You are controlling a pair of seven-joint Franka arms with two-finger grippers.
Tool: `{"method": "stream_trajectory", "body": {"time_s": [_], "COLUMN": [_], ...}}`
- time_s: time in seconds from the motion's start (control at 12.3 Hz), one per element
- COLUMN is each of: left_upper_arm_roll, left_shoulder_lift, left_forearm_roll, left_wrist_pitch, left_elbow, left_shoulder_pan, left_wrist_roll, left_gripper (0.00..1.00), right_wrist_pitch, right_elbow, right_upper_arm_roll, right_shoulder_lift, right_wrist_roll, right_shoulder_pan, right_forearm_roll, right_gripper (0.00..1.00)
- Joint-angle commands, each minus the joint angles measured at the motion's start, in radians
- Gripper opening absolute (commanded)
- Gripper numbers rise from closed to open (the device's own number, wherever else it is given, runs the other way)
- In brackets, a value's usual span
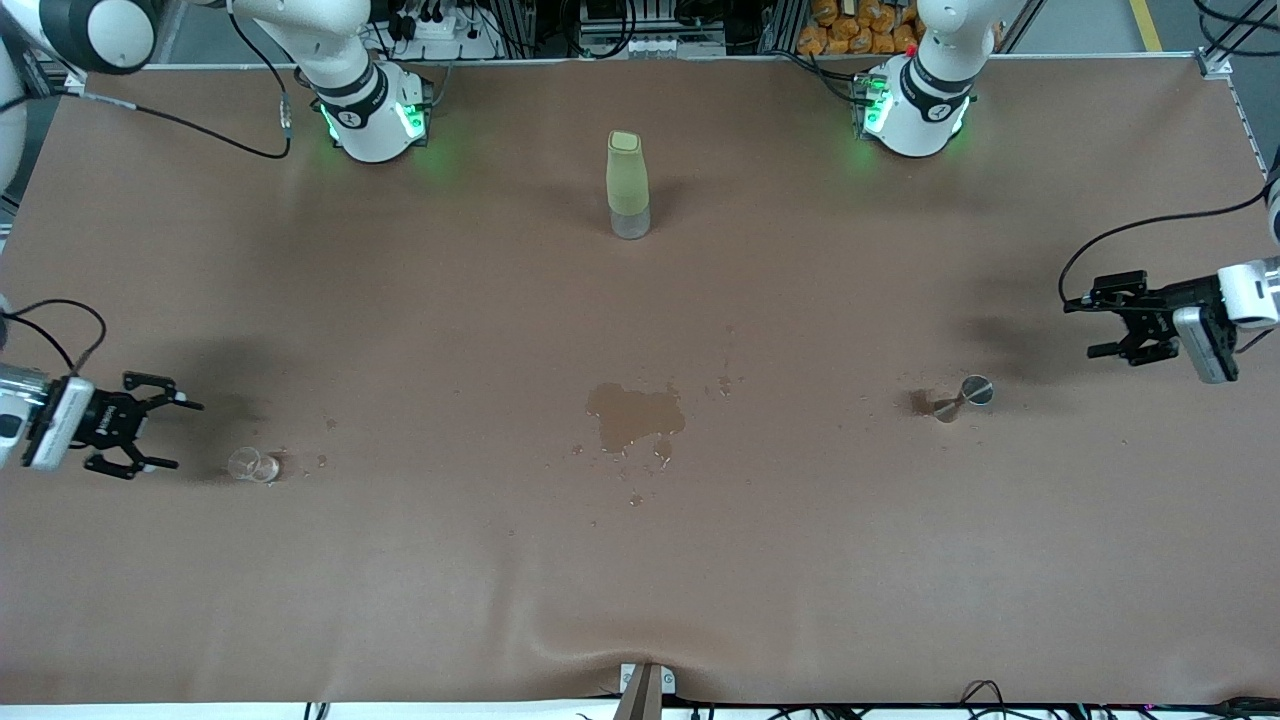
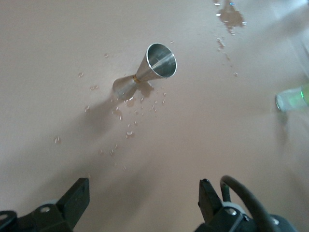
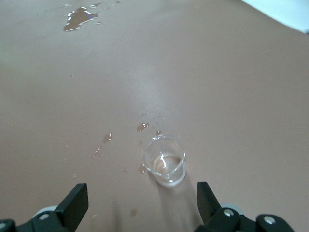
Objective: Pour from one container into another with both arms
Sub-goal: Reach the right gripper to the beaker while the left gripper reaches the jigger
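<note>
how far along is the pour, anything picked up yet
Nothing is picked up yet. The glass measuring cup and the steel jigger both stand on the table, far apart, with a wet puddle between them. The right gripper is open beside the cup, the left gripper open near the jigger. Grasping, lifting and pouring remain.

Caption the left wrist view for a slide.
Open left gripper faces the upright steel jigger amid water droplets on the brown table.
</note>
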Motion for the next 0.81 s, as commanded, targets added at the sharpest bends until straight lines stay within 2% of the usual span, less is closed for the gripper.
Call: {"method": "stream_trajectory", "body": {"time_s": [0.0,0.16,0.24,0.49,0.73], "left_upper_arm_roll": [-0.013,-0.013,-0.013,-0.014,-0.021], "left_shoulder_lift": [0.192,0.317,0.348,0.408,0.423], "left_forearm_roll": [-0.112,-0.185,-0.206,-0.289,-0.340], "left_wrist_pitch": [-0.056,-0.145,-0.146,-0.158,-0.176], "left_elbow": [0.116,0.177,0.202,0.225,0.234], "left_shoulder_pan": [0.029,0.035,0.035,0.031,0.023], "left_wrist_roll": [0.308,0.491,0.599,0.842,1.002], "left_gripper": [1.00,1.00,1.00,1.00,0.94], "right_wrist_pitch": [-0.011,-0.011,-0.013,-0.014,-0.017], "right_elbow": [0.041,0.044,0.050,0.070,0.070], "right_upper_arm_roll": [0.012,0.015,0.015,0.015,0.017], "right_shoulder_lift": [0.070,0.102,0.124,0.193,0.236], "right_wrist_roll": [-0.163,-0.215,-0.273,-0.392,-0.419], "right_shoulder_pan": [-0.020,-0.023,-0.029,-0.056,-0.056], "right_forearm_roll": [0.089,0.145,0.199,0.323,0.425], "right_gripper": [1.00,1.00,1.00,1.00,1.00]}}
